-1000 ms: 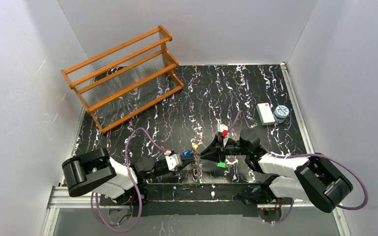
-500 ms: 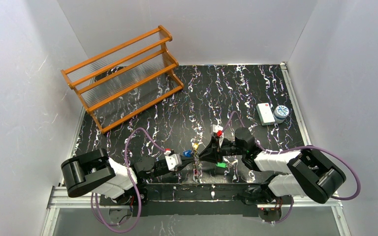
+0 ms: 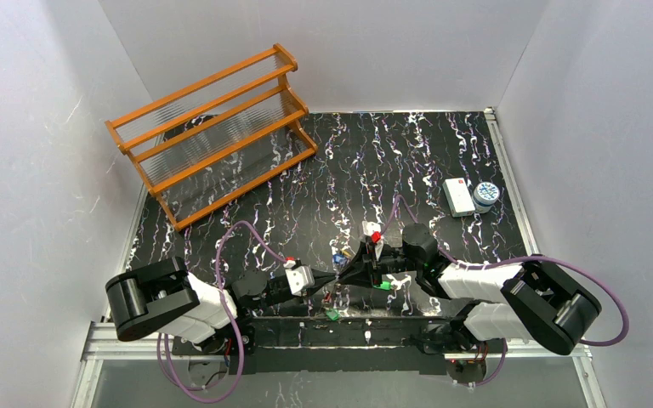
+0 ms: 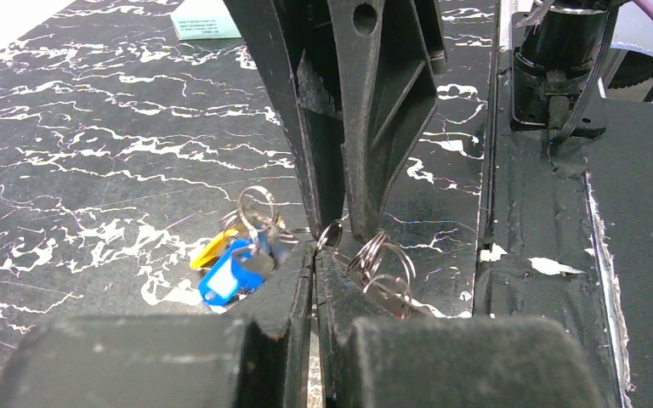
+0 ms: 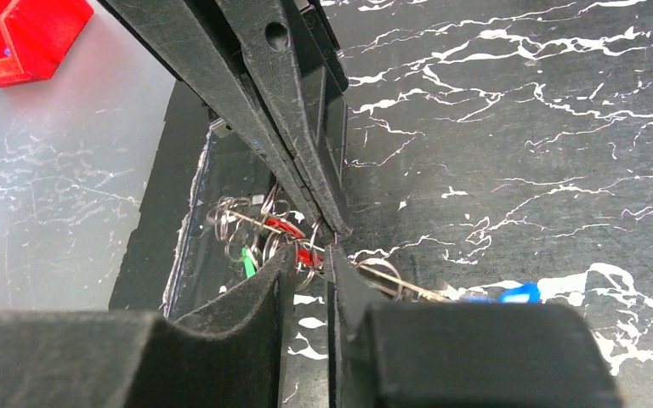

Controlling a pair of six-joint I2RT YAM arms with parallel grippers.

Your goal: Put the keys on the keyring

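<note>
While faint from above, keys [image 4: 231, 272] plain beside left pincer [image 4: 315, 255].

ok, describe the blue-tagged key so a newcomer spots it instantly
On the black marbled table, look near the front edge where the left gripper and right gripper meet tip to tip. The blue-tagged key sits beside those tips; it is the only blue tag, with a yellow tag tucked against it.

The black table [image 3: 374, 170] is holding an orange rack [image 3: 212, 127] at the far left. A white box [image 3: 457, 195] and a round tub [image 3: 485, 195] are sitting together on the right.
</note>
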